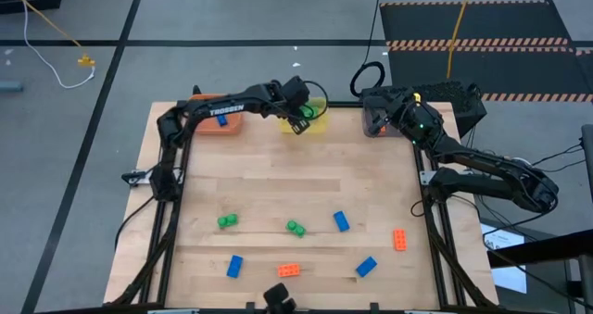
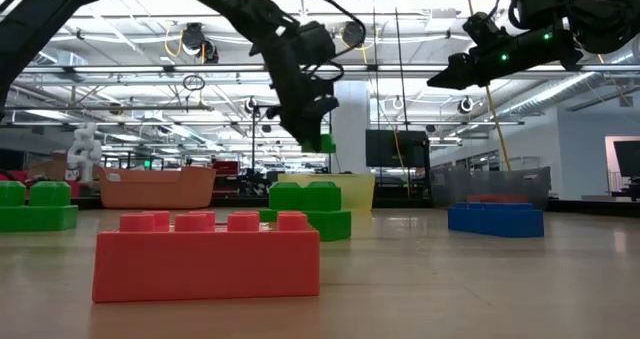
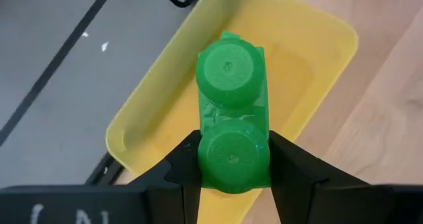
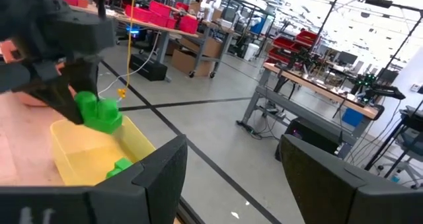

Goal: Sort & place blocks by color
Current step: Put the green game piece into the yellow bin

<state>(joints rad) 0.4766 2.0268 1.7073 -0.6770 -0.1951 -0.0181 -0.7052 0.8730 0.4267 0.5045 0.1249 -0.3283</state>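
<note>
My left gripper (image 3: pixel 232 184) is shut on a green two-stud block (image 3: pixel 230 112) and hangs above the yellow bin (image 3: pixel 165 118) at the table's far edge. The high view shows the same gripper (image 1: pixel 299 124) over that bin (image 1: pixel 315 119), and the right wrist view shows another green block (image 4: pixel 121 164) lying inside the bin. My right gripper (image 4: pixel 231 178) stands open and level above the grey bin (image 1: pixel 375 121) at the far right, nothing between its fingers. Several blue, green and orange blocks lie on the near half of the table. My left gripper pinches the green block between its two fingers (image 3: pixel 291 171), on the two sides (image 3: pixel 263 164) of its nearer stud end. The fingers slant downward toward the table's far edge. The block's other end sticks out past the fingertips, and the block hangs clear above the yellow bin.
An orange bin (image 1: pixel 222 121) with a blue block (image 1: pixel 222 119) in it stands left of the yellow one. Loose on the table are green blocks (image 1: pixel 227 221) (image 1: pixel 296 228), blue blocks (image 1: pixel 341 221) (image 1: pixel 234 266) (image 1: pixel 366 267) and orange blocks (image 1: pixel 399 239) (image 1: pixel 288 270).
</note>
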